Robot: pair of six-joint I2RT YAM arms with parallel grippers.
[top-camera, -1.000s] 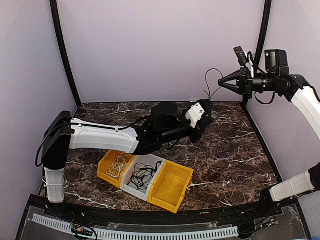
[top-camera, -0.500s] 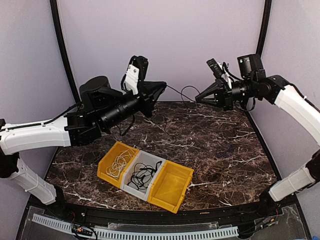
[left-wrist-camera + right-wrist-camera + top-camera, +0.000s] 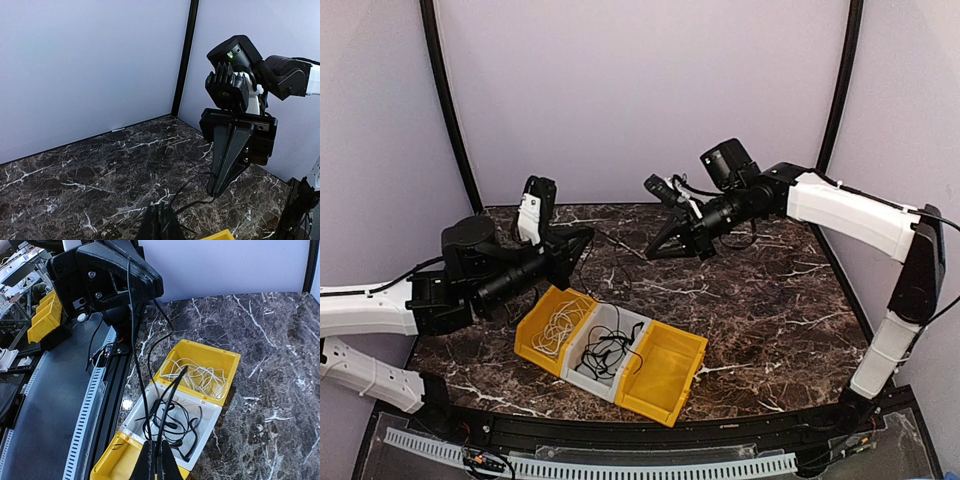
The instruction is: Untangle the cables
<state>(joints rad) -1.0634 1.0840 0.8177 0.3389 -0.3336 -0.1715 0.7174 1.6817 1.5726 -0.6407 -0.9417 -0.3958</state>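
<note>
Step in hand looks like the pull-apart: the left gripper [image 3: 582,240] and the right gripper [image 3: 660,250] each have their fingers clamped tight on one thin black cable [image 3: 133,335], held up in the air above the table [image 3: 770,300], at about 12 o'clock from the row of bins. The two tips sit near each other, the left one at 9 o'clock of the right, and in the left wrist view the cable between them shows a slack loop, not a straight run. Down below, a white cable [image 3: 557,328] lies in the yellow bin [image 3: 532,340] at the 9 o'clock end. A black tangle [image 3: 607,350] sits in the white bin [image 3: 620,313] in the middle, and the other yellow bin [image 3: 665,375] at the 3 o'clock end has nothing in it. I can't tell if the held cable is fully free of that tangle. My guess is the next move calls for the right gripper to open and let go of the cable, with the left grip kept firm since a cable this thin could slip, then checking for knots before it goes into a bin.
</note>
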